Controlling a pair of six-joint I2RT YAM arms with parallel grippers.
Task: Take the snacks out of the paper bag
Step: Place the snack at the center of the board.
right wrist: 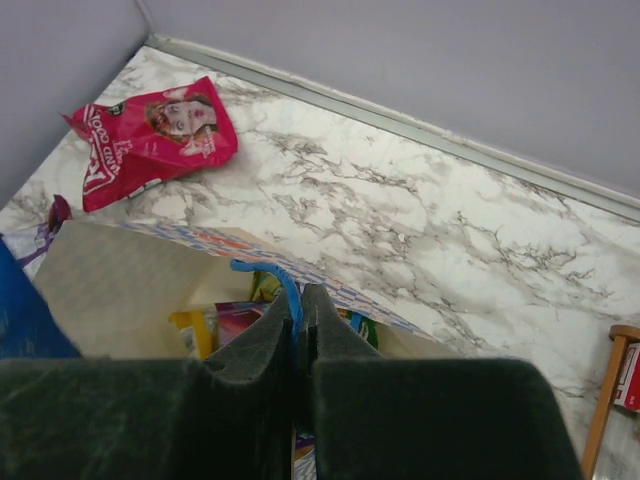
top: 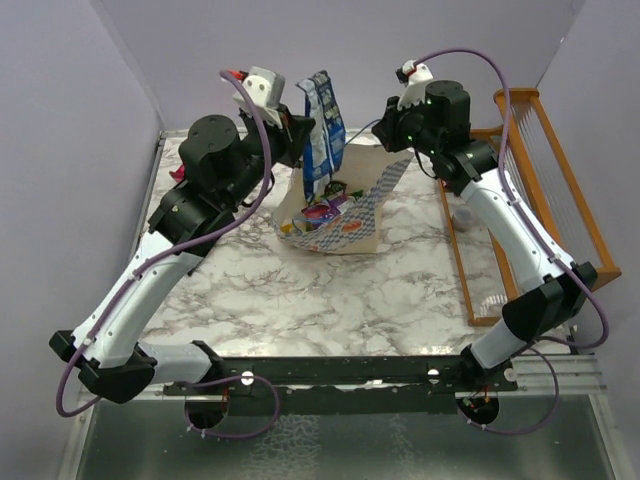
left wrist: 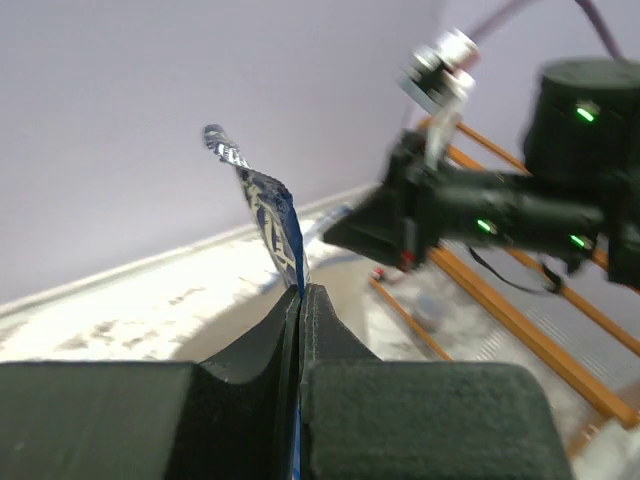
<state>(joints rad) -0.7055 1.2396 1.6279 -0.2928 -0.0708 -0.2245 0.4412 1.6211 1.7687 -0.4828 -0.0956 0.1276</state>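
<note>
The cream paper bag with checkered sides stands open mid-table, with several small colourful snacks inside. My left gripper is shut on a dark blue chips bag, which hangs in the air above the paper bag's left side. In the left wrist view the chips bag sticks up from the shut left gripper. My right gripper is shut on the paper bag's blue cord handle and holds that side up. A pink-red snack bag lies flat on the marble, far left.
An orange wooden rack stands along the table's right side, close to the right arm, with a small grey object at its inner edge. Purple walls close in the back and both sides. The pink-red bag is mostly hidden behind the left arm.
</note>
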